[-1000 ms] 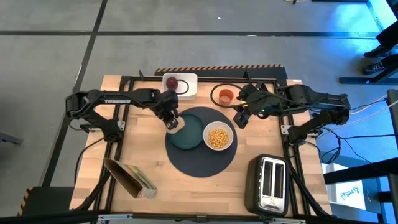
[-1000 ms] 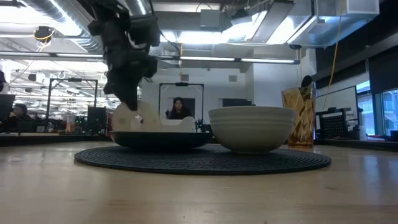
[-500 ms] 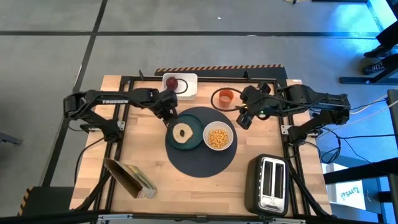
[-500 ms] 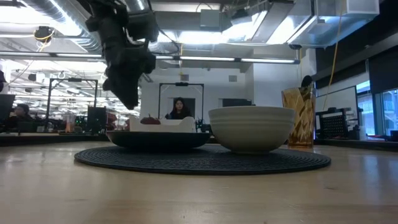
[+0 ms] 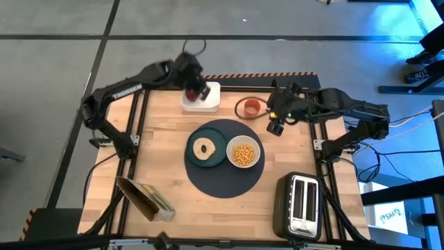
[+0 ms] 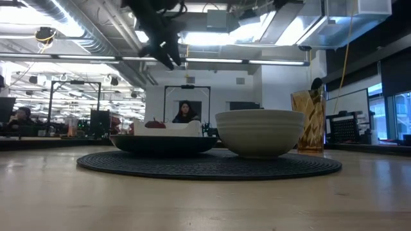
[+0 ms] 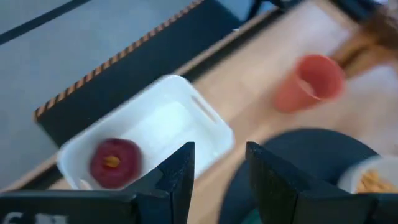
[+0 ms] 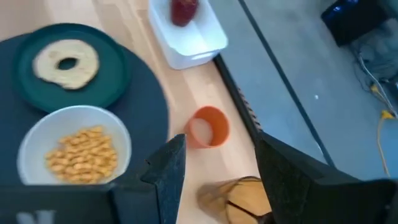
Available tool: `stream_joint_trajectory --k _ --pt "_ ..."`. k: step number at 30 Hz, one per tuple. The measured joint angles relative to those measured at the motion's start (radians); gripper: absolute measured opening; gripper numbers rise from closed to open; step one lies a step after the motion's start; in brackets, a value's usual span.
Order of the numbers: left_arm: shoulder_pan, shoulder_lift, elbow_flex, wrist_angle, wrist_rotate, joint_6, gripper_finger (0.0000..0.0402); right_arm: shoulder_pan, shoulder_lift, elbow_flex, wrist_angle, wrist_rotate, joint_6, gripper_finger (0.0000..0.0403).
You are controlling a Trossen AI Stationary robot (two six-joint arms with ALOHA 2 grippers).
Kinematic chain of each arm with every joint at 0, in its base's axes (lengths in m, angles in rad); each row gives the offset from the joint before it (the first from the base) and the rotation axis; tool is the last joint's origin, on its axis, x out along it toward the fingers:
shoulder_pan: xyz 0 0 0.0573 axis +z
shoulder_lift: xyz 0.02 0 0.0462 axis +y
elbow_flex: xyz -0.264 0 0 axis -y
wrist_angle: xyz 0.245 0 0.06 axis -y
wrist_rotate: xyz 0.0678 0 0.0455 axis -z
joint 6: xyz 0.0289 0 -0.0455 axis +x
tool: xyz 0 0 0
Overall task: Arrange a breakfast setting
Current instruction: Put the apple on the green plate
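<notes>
A bagel lies flat on the teal plate, beside the white bowl of yellow cereal. Plate and bowl both rest on the dark round mat. The orange cup stands on the wood beyond the mat. The red fruit lies in a white tray at the far edge. My left gripper hovers open and empty above that tray, high in the low view. My right gripper hangs open and empty near the cup. A dark spoon stands in an amber glass.
A silver-and-black toaster stands at the near right corner. A yellow-green cereal box lies at the near left. Bare wood shows left of the mat. People and desks show in the room behind.
My left gripper has let go of the bagel, which now lies flat on the teal plate. The gripper then rose and swung toward the table's far edge, over the white tray with the red fruit.
</notes>
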Motion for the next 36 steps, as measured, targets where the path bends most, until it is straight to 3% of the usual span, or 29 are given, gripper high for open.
stream_joint_trajectory --k 6,10,23,36 --pt "0.109 0.194 0.184 -0.195 0.020 -0.061 0.0138 -0.108 0.000 0.000 -0.001 -0.104 -0.010 0.0182" --pt "0.158 0.284 0.244 -0.309 0.017 -0.113 0.0138 -0.141 0.000 0.000 0.002 -0.112 0.031 0.0182" --pt "0.205 0.430 0.250 -0.345 -0.116 -0.169 0.0138 -0.153 0.000 0.000 0.087 -0.113 0.071 0.0182" --pt "0.225 0.456 0.249 -0.313 -0.099 -0.162 0.0123 -0.152 0.000 0.000 0.053 -0.113 0.118 0.0182"
